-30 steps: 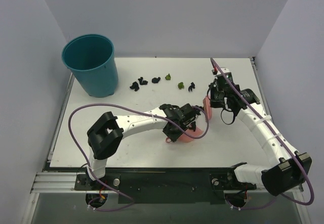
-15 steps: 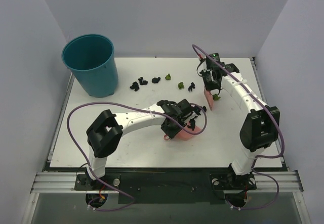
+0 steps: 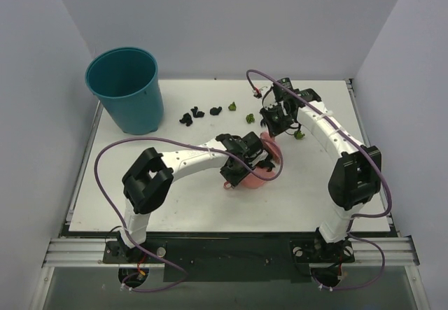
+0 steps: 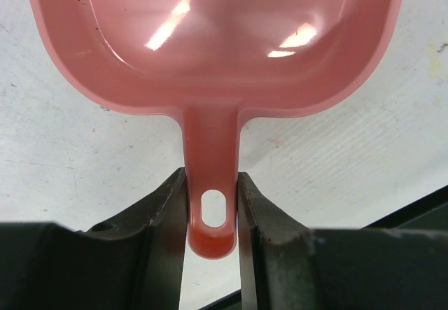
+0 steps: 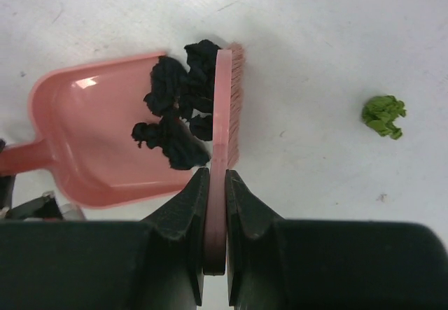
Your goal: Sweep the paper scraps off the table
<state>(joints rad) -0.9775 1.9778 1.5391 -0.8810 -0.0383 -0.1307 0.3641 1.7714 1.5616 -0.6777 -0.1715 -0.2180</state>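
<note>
My left gripper (image 3: 240,168) is shut on the handle of the pink dustpan (image 3: 257,178), which lies flat on the white table (image 3: 175,205). In the left wrist view the handle (image 4: 212,184) is clamped between the fingers. My right gripper (image 3: 277,118) is shut on the pink brush (image 5: 225,107), held on edge at the dustpan's mouth (image 5: 91,142). A few black scraps (image 5: 178,117) lie packed between the brush and the pan. Other scraps lie loose: black ones (image 3: 185,119) and green ones (image 3: 249,118) near the back, and a green one (image 3: 299,134) right of the brush.
A teal bucket (image 3: 126,89) stands at the table's back left corner. Pale walls close in the table at the back and sides. Purple cables loop from both arms over the table.
My right arm has swung left with the brush from the right side to the dustpan's mouth, pushing black scraps against the pan. My left gripper and the dustpan shifted slightly left.
</note>
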